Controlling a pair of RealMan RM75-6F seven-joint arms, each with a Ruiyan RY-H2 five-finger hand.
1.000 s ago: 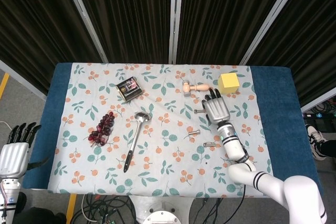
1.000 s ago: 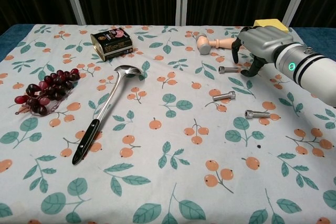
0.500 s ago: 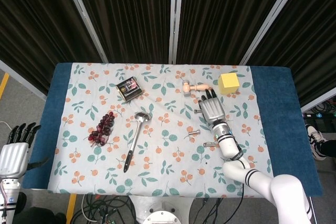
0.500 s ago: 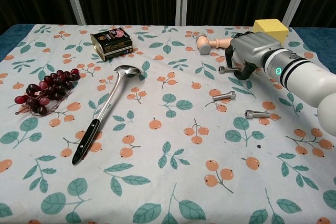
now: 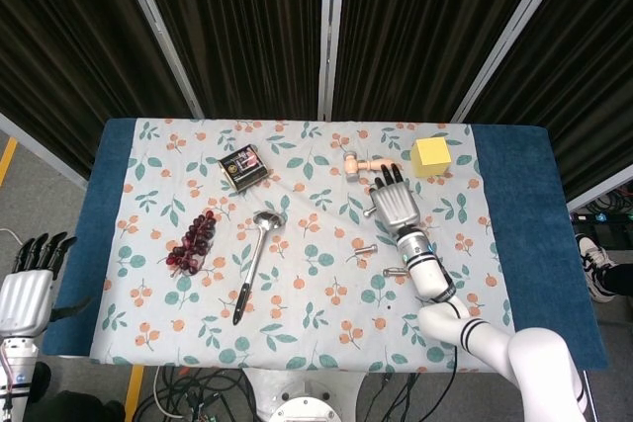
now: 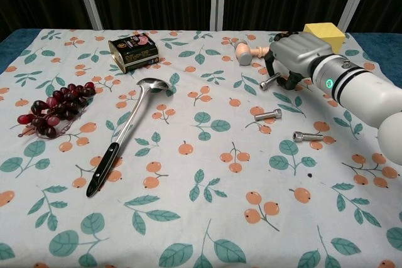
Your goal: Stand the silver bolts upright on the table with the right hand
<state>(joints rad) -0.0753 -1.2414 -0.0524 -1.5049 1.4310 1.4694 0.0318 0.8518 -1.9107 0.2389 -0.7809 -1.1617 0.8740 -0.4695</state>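
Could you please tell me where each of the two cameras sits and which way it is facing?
Head view: high above the near edge, looking steeply down on the whole table; shows the right robot hand with its arm, and the left robot hand idle off the table's left side.
Chest view: low at the near edge, looking across the tablecloth toward the dark curtains; shows only the right robot hand and forearm.
Shared: right robot hand over a silver bolt, ladle, grapes, yellow block.

On the table: 3 silver bolts (image 6: 269,115), 1 black-handled ladle (image 6: 124,131), 1 bunch of red grapes (image 6: 55,107), 1 dark tin can (image 6: 132,51), 1 small wooden mallet (image 6: 250,52), 1 yellow block (image 6: 323,34), and 1 robot hand (image 6: 294,54).
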